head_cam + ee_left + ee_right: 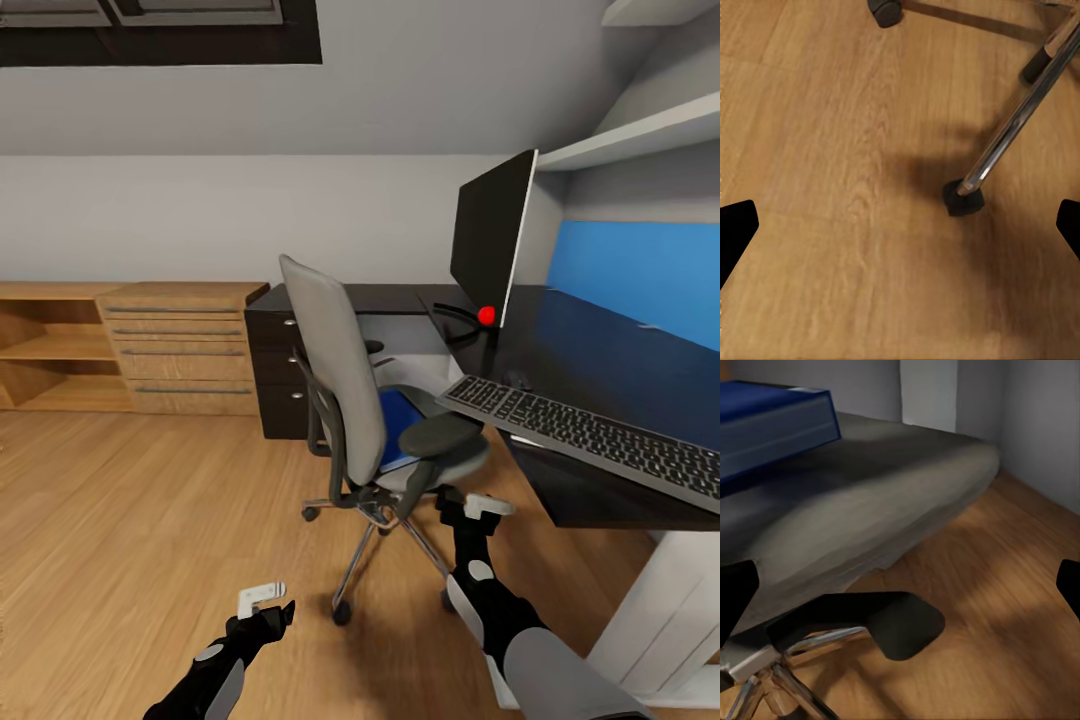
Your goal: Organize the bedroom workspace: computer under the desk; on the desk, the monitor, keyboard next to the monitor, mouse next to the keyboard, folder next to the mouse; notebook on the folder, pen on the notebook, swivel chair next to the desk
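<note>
A: Where do we find the folder (397, 432)?

B: We see it lying flat on the grey seat of the swivel chair (340, 370), a bright blue slab partly hidden by the near armrest. In the right wrist view the folder (772, 424) sits on the seat with its edge toward us.

A: And the desk (620, 365)?

B: Black-topped, just right of the chair. The monitor (492, 235) stands on it, turned edge-on to us, with a red dot at its lower corner. The keyboard (590, 430) lies near the front edge, close to the chair's armrest. A small dark shape behind the keyboard could be the mouse, but we cannot tell.

A: Any brand or writing we can read?

B: The key legends are too blurred for us to read.

A: The 2 grippers?

B: Our right gripper (478, 506) hovers by the chair's armrest, fingers spread with nothing between them. Our left gripper (266, 598) hangs low over the wood floor (130, 520), also parted and empty; its camera looks at a caster (964, 198) on a chrome leg.
</note>
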### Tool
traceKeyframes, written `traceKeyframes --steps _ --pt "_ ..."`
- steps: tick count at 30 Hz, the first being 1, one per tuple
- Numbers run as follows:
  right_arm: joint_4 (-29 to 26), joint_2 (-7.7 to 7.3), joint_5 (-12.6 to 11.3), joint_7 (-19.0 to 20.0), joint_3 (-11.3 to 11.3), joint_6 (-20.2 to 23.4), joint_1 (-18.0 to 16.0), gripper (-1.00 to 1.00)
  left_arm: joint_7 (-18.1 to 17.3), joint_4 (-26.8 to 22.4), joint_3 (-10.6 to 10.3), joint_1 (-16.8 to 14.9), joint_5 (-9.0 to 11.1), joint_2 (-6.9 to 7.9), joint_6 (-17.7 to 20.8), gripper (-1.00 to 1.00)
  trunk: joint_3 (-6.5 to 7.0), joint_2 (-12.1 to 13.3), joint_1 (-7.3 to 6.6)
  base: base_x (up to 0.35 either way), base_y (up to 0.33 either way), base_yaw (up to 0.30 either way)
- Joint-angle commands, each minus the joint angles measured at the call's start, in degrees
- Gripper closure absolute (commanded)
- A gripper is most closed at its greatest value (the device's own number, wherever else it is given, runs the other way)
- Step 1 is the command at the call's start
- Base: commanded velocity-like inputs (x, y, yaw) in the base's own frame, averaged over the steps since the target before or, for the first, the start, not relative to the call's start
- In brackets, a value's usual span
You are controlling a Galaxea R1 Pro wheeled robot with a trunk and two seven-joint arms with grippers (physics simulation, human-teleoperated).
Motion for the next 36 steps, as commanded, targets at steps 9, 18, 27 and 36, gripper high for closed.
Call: traceKeyframes --steps 9,18,27,36 --pt "0.03 0.20 -0.46 -0.43 0.48 -0.21 -0.04 -1.00 -0.39 0.04 0.30 -0.03 0.51 -0.05 -0.02 -1.00 -0.23 -0.02 -0.01 0.005 0.000 0.195" --pt "0.03 0.17 -0.45 -0.44 0.41 -0.22 -0.03 -1.00 -0.39 0.04 0.28 -0.03 0.50 -0.07 -0.02 -1.00 -0.29 -0.02 -0.01 0.000 0.000 0.254" --pt "0.03 0.16 -0.47 -0.44 0.40 -0.29 -0.05 -1.00 -0.39 0.04 0.26 -0.03 0.43 -0.09 -0.02 -1.00 -0.53 -0.02 -0.01 0.000 0.000 0.255" --pt "0.04 0.16 -0.46 -0.44 0.39 -0.30 -0.02 -1.00 -0.39 0.04 0.26 -0.03 0.42 -0.13 -0.02 -1.00 -0.88 -0.02 -0.01 0.000 0.000 0.243"
